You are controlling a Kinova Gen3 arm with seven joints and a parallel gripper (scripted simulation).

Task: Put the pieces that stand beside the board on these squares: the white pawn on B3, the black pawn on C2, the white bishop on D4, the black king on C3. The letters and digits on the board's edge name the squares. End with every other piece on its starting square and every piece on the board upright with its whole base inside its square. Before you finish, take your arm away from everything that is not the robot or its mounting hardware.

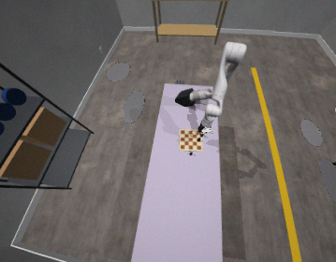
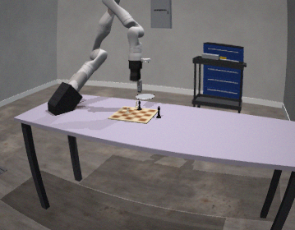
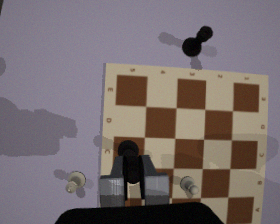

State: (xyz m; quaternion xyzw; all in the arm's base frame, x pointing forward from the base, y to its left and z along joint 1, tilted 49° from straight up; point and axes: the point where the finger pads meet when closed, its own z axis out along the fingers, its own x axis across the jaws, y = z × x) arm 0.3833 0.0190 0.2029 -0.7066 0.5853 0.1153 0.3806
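Observation:
The small chessboard (image 3: 185, 145) lies on the lilac table (image 2: 167, 123). My gripper (image 3: 132, 169) (image 2: 139, 87) hangs well above the board's edge and is shut on a small dark piece, which I take to be the black pawn; the fingers hide most of it. Another black piece (image 3: 127, 151) (image 2: 139, 104) stands on the board right below the gripper. A white pawn (image 3: 187, 184) stands upright on the board. A white piece (image 3: 74, 181) stands beside the board. The black king (image 3: 196, 43) (image 2: 159, 112) stands upright off the board on an adjacent side.
The arm's black base block (image 2: 64, 98) sits on the table to the left of the board. A blue tool cart (image 2: 222, 74) stands behind the table. A wooden shelf (image 1: 187, 28) stands at the far wall.

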